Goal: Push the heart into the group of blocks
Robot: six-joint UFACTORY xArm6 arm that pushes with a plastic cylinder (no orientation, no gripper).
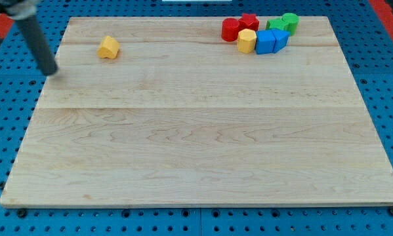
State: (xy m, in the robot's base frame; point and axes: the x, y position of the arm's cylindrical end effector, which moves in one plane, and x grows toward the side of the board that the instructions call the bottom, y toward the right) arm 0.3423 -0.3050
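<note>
Camera view: a single look down onto a pale wooden tabletop (203, 144) resting on a blue pegboard base (6, 131).
Gripper: none fitted, so there is no open or closed state to report; the arm ends in a dark rod.
My tip (52, 72): at the view's left, just off or at the tabletop's left edge, below and to the left of the yellow heart; the two are apart, not touching.
Yellow heart (108, 47): the task's block, alone near the view's top left, well apart from the others.
Group of blocks: packed at the view's top right, most touching a neighbour.
Red cylinder (231, 29): the group's left end, the face nearest the heart.
Red star (249, 21): just behind and right of the cylinder.
Yellow block (247, 40): at the front, shape roughly hexagonal, hard to be sure.
Blue blocks (271, 40): two side by side, right of the yellow one.
Green blocks (285, 23): at the back right; exact shapes unclear.
Why placed so: my tip sits on the heart's far side from the group, which I judge suits a push toward the view's right.
Progress: seemingly at the start; the heart has the whole gap to cross.
Risk: the tip is lower than the heart, so an off-centre contact could send it toward the top edge.
</note>
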